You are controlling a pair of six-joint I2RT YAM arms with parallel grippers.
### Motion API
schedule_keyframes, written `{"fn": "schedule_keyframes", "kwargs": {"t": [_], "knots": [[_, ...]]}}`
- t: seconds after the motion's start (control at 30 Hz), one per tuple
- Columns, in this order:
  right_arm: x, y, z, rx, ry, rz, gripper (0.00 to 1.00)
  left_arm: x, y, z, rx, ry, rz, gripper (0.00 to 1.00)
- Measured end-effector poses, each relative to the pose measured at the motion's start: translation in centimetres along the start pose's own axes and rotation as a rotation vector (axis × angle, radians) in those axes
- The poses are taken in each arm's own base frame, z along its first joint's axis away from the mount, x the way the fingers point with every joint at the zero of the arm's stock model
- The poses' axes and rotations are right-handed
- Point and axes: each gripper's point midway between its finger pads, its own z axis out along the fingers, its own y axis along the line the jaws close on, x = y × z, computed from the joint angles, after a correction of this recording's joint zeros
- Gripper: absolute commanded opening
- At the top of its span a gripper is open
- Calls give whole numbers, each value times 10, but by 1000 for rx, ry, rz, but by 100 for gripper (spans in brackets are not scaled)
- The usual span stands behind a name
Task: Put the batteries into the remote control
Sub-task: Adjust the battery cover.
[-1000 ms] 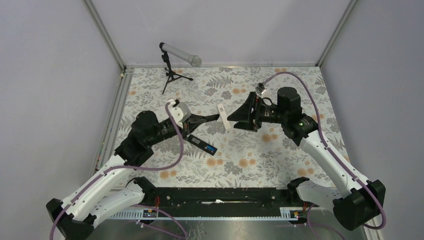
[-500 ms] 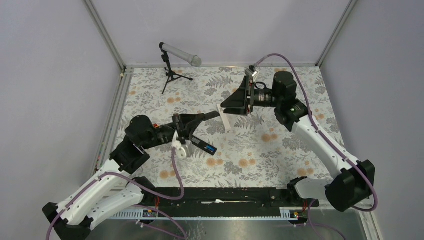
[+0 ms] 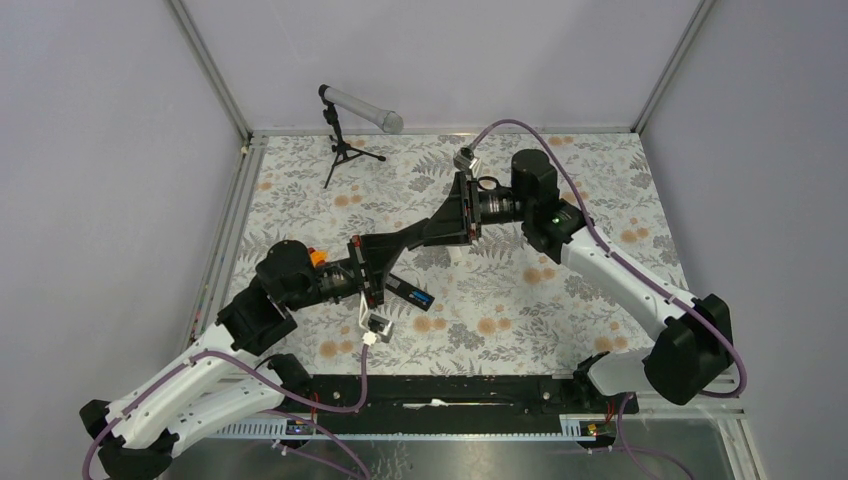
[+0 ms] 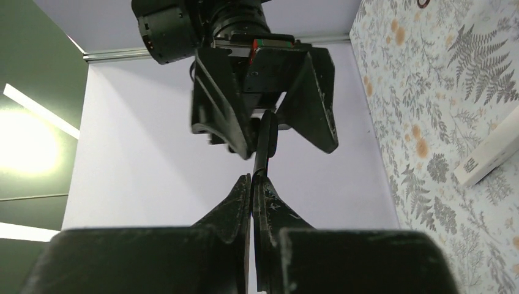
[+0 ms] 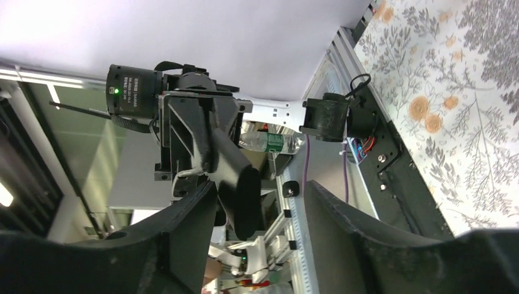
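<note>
My left gripper (image 3: 414,238) is shut on a thin black flat piece (image 4: 265,139) and holds it above the table. My right gripper (image 3: 436,228) is open, and its fingers straddle the far end of that piece (image 5: 243,190) without closing on it. A black remote with a blue end (image 3: 405,291) lies on the floral table below my left gripper. A white remote (image 4: 489,156) lies on the table and is mostly hidden under my right gripper in the top view. No batteries are in view.
A microphone on a small tripod (image 3: 345,125) stands at the back left. An orange toy (image 3: 316,256) sits behind my left wrist. Metal frame rails (image 3: 232,250) border the table on the left and back.
My right gripper has moved left and now straddles the black piece. My left wrist has made a quarter turn, its camera now on its side, still holding the piece.
</note>
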Motion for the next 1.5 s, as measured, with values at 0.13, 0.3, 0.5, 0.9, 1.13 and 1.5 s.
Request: {"fn": "schedule_keyframes", "kwargs": {"t": [0.13,0.3,0.5,0.9,1.13,1.5], "knots": [[2,-7,3,0,-1,76,45,2,-5,0,19,13,28,0],[-2,0,3,-34,-37,110,44,2,-4,0,17,12,47,2],[-5,2,3,-86,-75,185,23,0,-3,-3,13,12,42,5],[-7,11,1,-155,-123,245,0,-3,-1,-8,-10,7,-1,89],[-16,20,-7,-175,-223,271,0,-5,-5,-11,-20,9,-147,99],[-37,4,-20,-49,-385,195,0,32,14,-40,-505,207,-1272,99]]}}
